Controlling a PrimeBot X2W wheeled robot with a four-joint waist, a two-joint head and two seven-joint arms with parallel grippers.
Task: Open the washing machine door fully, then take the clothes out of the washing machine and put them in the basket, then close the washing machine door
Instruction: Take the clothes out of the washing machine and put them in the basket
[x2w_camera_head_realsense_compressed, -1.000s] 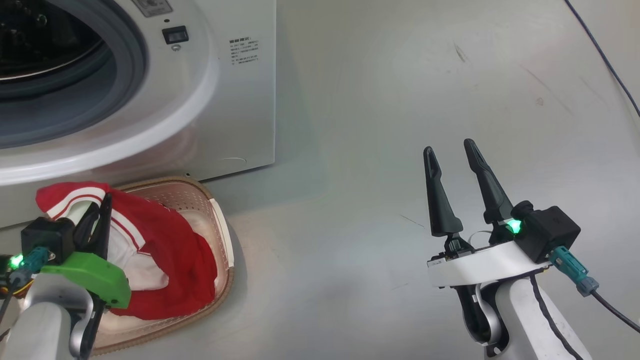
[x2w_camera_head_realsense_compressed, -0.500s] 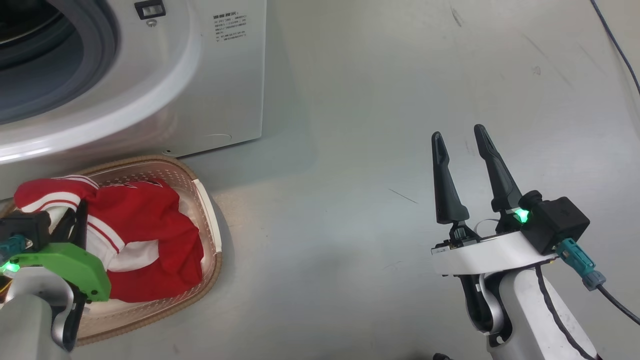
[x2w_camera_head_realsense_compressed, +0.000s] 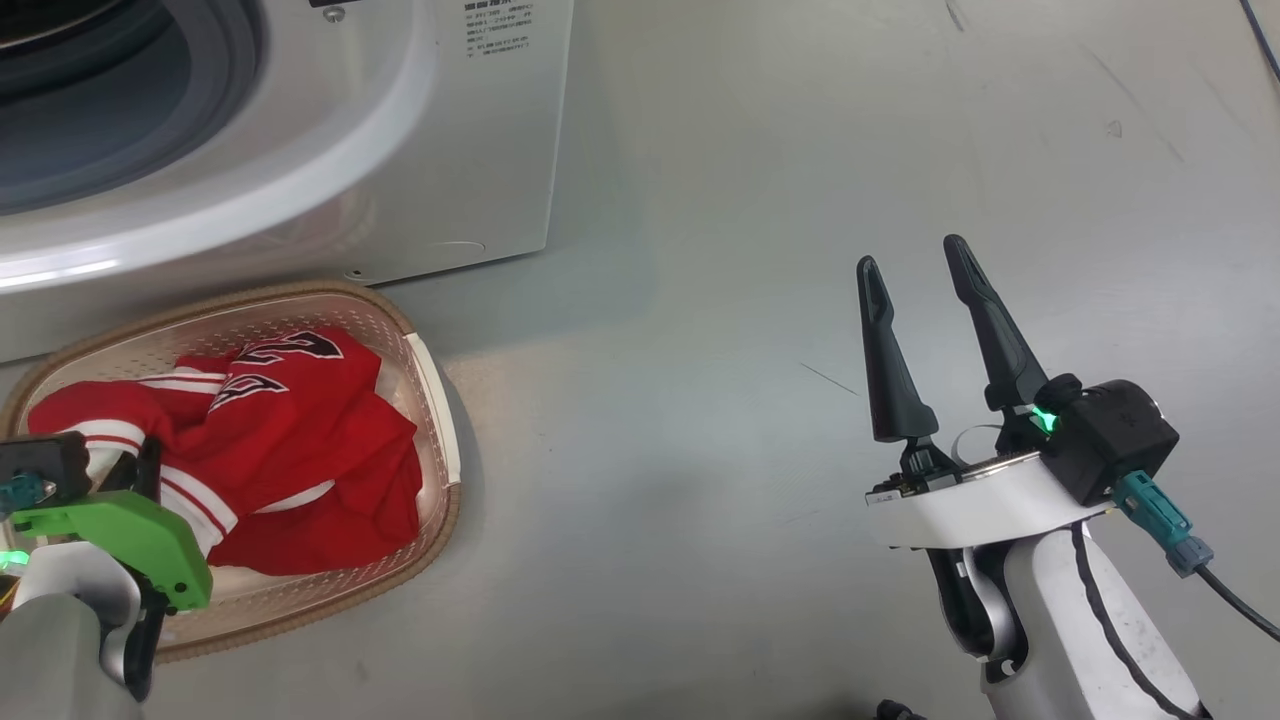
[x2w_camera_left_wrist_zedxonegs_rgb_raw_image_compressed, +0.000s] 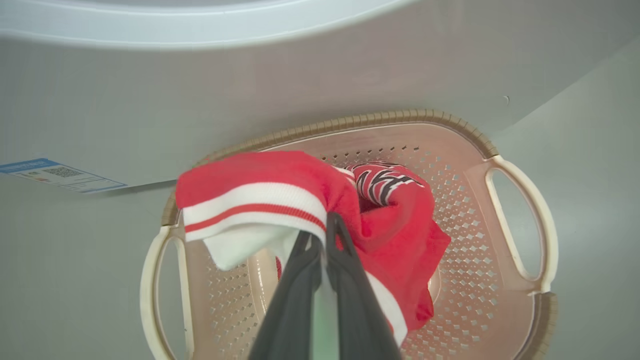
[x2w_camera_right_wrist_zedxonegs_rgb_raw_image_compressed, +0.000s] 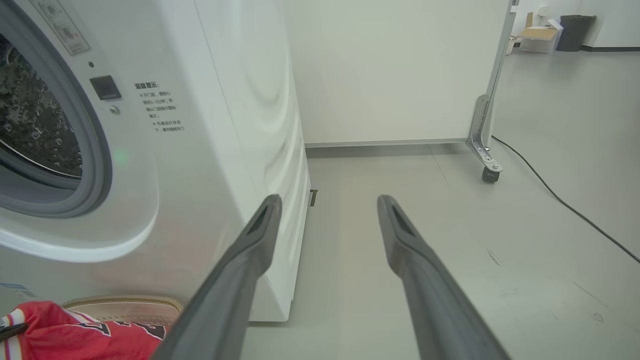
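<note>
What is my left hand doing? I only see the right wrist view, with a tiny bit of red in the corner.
Observer: Your left gripper is shut on the clothes, pinching a red-and-white striped edge above the basket.
Operator: Are the clothes inside the basket?
Observer: Mostly. The head view shows the red bulk lying in the basket, while the pinched striped end is held up over one end of it.

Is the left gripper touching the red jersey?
Touching. In the left wrist view, the left gripper is shut on the jersey, pinching its striped edge above the basket.
</note>
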